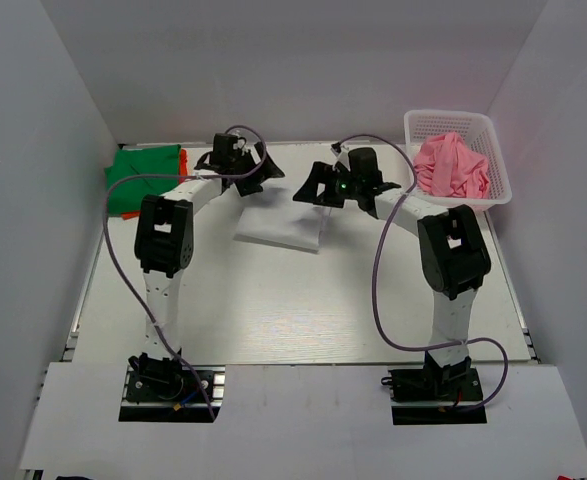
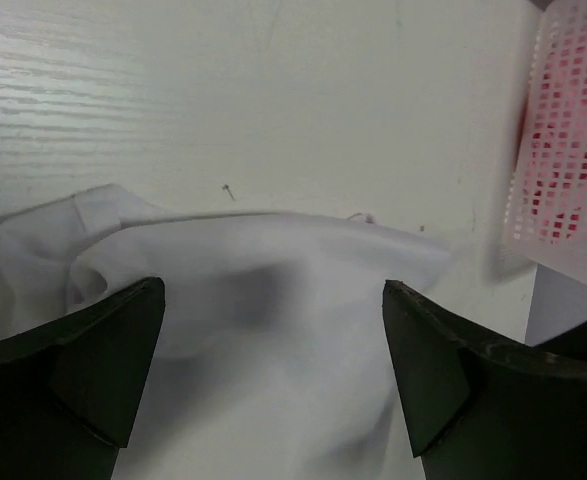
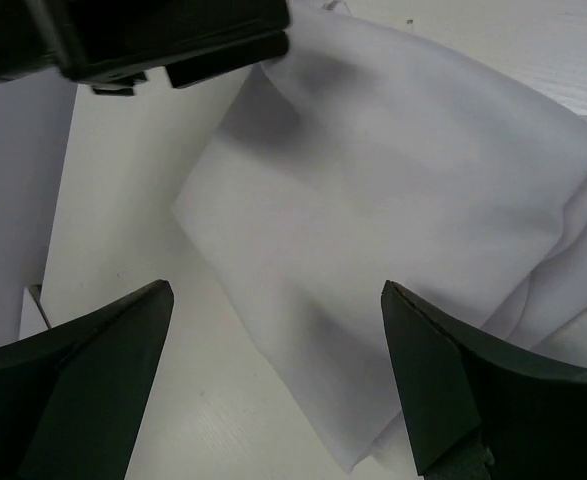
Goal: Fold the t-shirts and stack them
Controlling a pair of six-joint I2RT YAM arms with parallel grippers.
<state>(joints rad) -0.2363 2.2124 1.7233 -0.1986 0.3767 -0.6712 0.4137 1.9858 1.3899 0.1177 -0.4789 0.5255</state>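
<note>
A white t-shirt (image 1: pixel 285 226) lies partly folded on the table's far middle; it also shows in the left wrist view (image 2: pixel 263 300) and the right wrist view (image 3: pixel 413 200). My left gripper (image 1: pixel 258 172) is open over its far left edge, fingers (image 2: pixel 103 360) apart above the cloth. My right gripper (image 1: pixel 311 188) is open over its far right part, fingers (image 3: pixel 453 380) apart and holding nothing. Folded green and orange shirts (image 1: pixel 143 172) sit stacked at the far left. Pink shirts (image 1: pixel 453 165) fill the white basket (image 1: pixel 500 170).
The basket stands at the far right against the wall and shows in the left wrist view (image 2: pixel 563 150). White enclosure walls (image 1: pixel 33 200) bound the table on three sides. Purple cables (image 1: pixel 383 270) hang along both arms.
</note>
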